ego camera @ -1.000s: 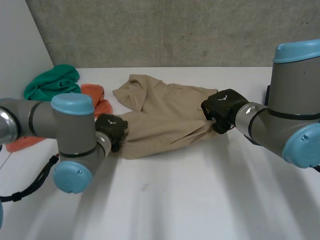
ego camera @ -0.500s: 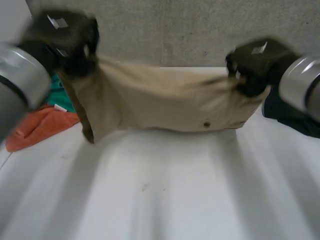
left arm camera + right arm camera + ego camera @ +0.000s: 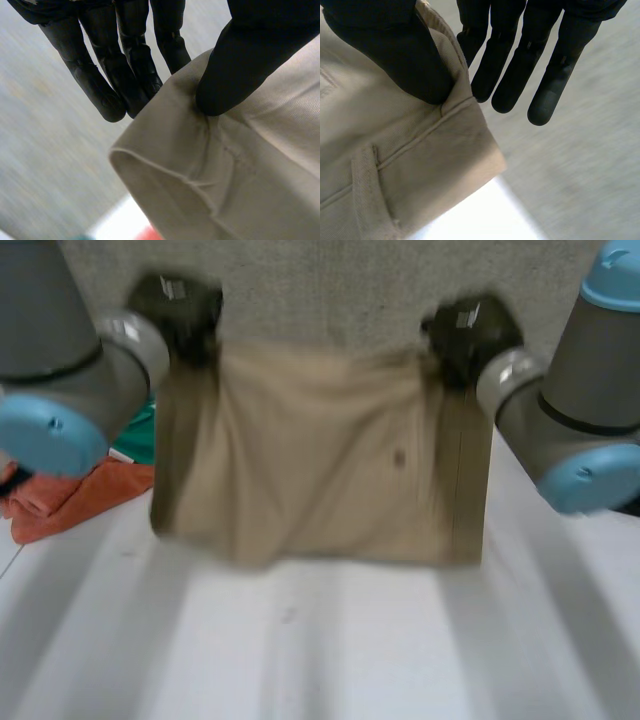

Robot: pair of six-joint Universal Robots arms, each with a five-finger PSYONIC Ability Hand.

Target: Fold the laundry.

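A beige fabric garment (image 3: 320,470) with a stitched waistband hangs spread in the air between both hands, its lower hem near the white surface (image 3: 330,660). The left hand (image 3: 180,305) pinches one top corner between its thumb and straight fingers (image 3: 125,75). The right hand (image 3: 468,330) grasps the other top corner the same way, thumb on the waistband, fingers (image 3: 510,75) behind it. Below the left hand's fingers, a crumpled orange cloth (image 3: 70,495) lies on the surface.

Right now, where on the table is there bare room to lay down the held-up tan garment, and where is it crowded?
Free: the near side of the white table, below the hanging tan garment. Crowded: the left, where an orange cloth and a green cloth lie.
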